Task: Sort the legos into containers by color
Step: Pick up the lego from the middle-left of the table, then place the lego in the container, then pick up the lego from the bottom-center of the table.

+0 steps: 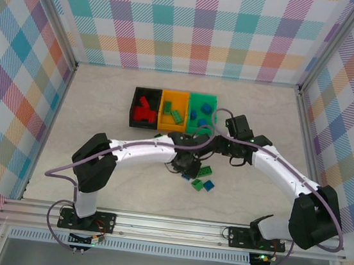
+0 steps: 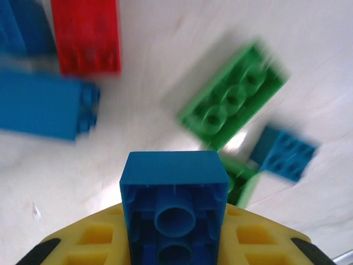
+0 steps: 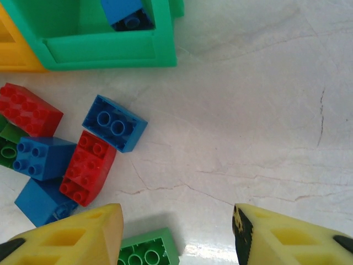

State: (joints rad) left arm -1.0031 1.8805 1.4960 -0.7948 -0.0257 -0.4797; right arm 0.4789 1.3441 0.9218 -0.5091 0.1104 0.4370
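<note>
My left gripper (image 2: 174, 243) is shut on a blue brick (image 2: 174, 201), held underside up between its yellow fingers just above the table. Below it lie a green brick (image 2: 231, 96), a small blue brick (image 2: 284, 153), a red brick (image 2: 85, 36) and a long blue brick (image 2: 44, 105). My right gripper (image 3: 176, 232) stands open over bare table in front of the green bin (image 3: 110, 49). A blue brick (image 3: 115, 122), a red brick (image 3: 88, 165) and a green brick (image 3: 149, 251) lie at its left. The black bin (image 1: 134, 106), orange bin (image 1: 176, 95) and green bin (image 1: 204, 98) stand in a row.
Both arms meet just in front of the bins, the left gripper (image 1: 186, 164) close to the right gripper (image 1: 222, 143). Loose green and blue bricks (image 1: 203, 185) lie nearer the front. Red bricks lie in the black bin, green in the orange, blue in the green.
</note>
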